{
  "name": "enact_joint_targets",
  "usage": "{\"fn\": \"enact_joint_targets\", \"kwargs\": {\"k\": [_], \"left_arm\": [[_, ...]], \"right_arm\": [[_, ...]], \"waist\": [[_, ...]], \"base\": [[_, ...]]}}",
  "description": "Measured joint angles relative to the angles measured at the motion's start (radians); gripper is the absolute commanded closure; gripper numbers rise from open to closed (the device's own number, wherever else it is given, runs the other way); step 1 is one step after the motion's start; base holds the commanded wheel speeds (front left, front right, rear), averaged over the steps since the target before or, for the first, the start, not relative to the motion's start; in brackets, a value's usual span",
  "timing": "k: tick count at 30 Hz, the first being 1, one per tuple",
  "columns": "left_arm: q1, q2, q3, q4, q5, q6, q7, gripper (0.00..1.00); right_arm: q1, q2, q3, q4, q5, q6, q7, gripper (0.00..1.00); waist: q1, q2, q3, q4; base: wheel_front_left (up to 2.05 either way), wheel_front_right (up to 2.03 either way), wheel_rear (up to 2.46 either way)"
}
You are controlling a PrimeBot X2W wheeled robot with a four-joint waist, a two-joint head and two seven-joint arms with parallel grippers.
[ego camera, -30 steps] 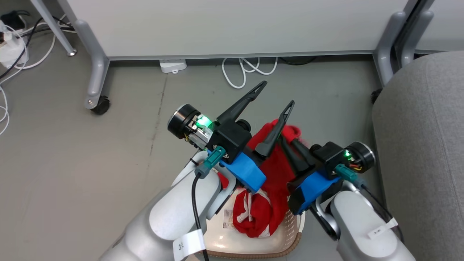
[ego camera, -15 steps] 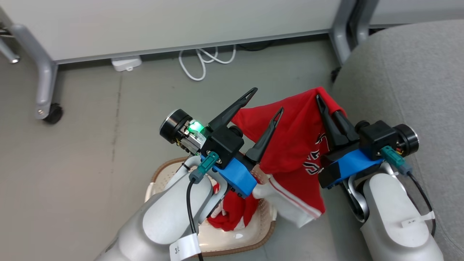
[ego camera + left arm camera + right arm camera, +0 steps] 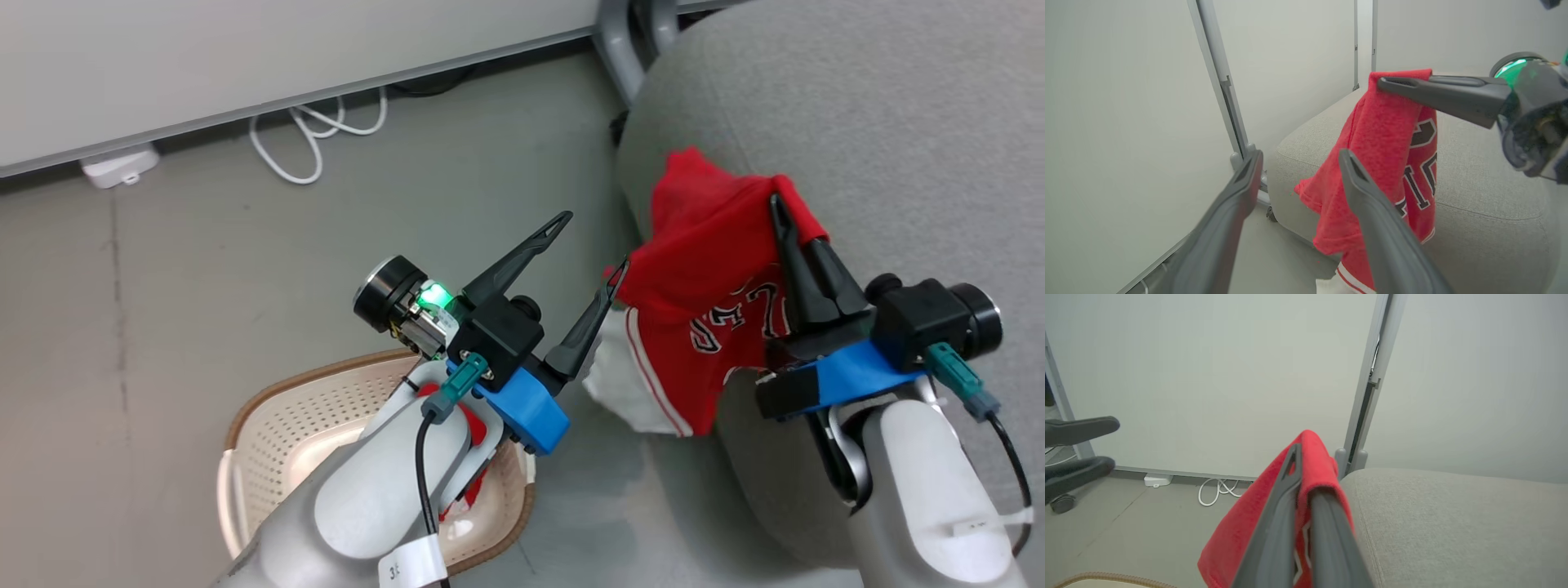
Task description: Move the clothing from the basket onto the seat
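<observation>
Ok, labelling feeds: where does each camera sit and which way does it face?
Head view: on the head, looking down at basket, floor, seat; both arms show.
Left wrist view: on that wrist, along open left jaws toward the hanging jersey.
Right wrist view: on that wrist, along right jaws shut on the jersey, facing the wall.
All share jersey and seat.

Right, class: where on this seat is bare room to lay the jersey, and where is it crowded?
Free: the seat, its top bare beyond and right of the jersey hanging from the shut right claw; the floor between basket and white cable. Crowded: the seat's left edge, where the jersey and the open left claw sit close.
</observation>
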Motion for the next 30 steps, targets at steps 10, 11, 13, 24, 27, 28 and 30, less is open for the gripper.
{"fn": "enact_joint_targets", "kwargs": {"k": [10, 11, 13, 24, 27, 28, 30], "left_arm": [[0.004, -0.003, -0.028, 0.005, 0.008, -0.011, 0.000, 0.00], [0.005, -0.003, -0.030, 0.006, 0.008, -0.011, 0.000, 0.00], [0.006, -0.004, -0.033, 0.009, 0.008, -0.011, 0.000, 0.00], [0.010, -0.007, -0.037, 0.013, 0.007, -0.012, 0.000, 0.00], [0.010, -0.006, -0.036, 0.011, 0.007, -0.012, 0.000, 0.00], [0.009, -0.005, -0.035, 0.011, 0.007, -0.012, 0.000, 0.00], [0.009, -0.003, -0.033, 0.010, 0.007, -0.012, 0.000, 0.00]], "right_arm": [[0.086, -0.001, -0.095, -0.080, 0.002, 0.000, 0.000, 1.00], [0.092, 0.000, -0.101, -0.084, 0.001, 0.000, 0.000, 1.00], [0.106, 0.002, -0.113, -0.084, 0.001, 0.000, 0.000, 1.00], [0.130, 0.012, -0.126, -0.095, 0.002, 0.000, 0.000, 1.00], [0.124, 0.014, -0.123, -0.128, 0.009, 0.000, 0.000, 1.00], [0.116, 0.014, -0.121, -0.140, 0.012, 0.000, 0.000, 1.00], [0.104, 0.015, -0.121, -0.148, 0.016, 0.000, 0.000, 1.00]], "waist": [[0.0000, 0.0001, 0.021, -0.115], [0.0000, 0.0000, 0.023, -0.123], [0.0000, 0.0000, 0.026, -0.138], [0.0000, 0.0001, 0.026, -0.165], [0.0000, 0.0000, 0.029, -0.162], [-0.0001, 0.0000, 0.031, -0.161], [0.0000, 0.0000, 0.034, -0.161]], "base": [[0.00, 0.00, 0.00], [0.00, 0.00, 0.00], [0.00, 0.00, 0.00], [0.00, 0.00, 0.00], [0.00, 0.00, 0.00], [0.00, 0.00, 0.00], [0.00, 0.00, 0.00]]}}
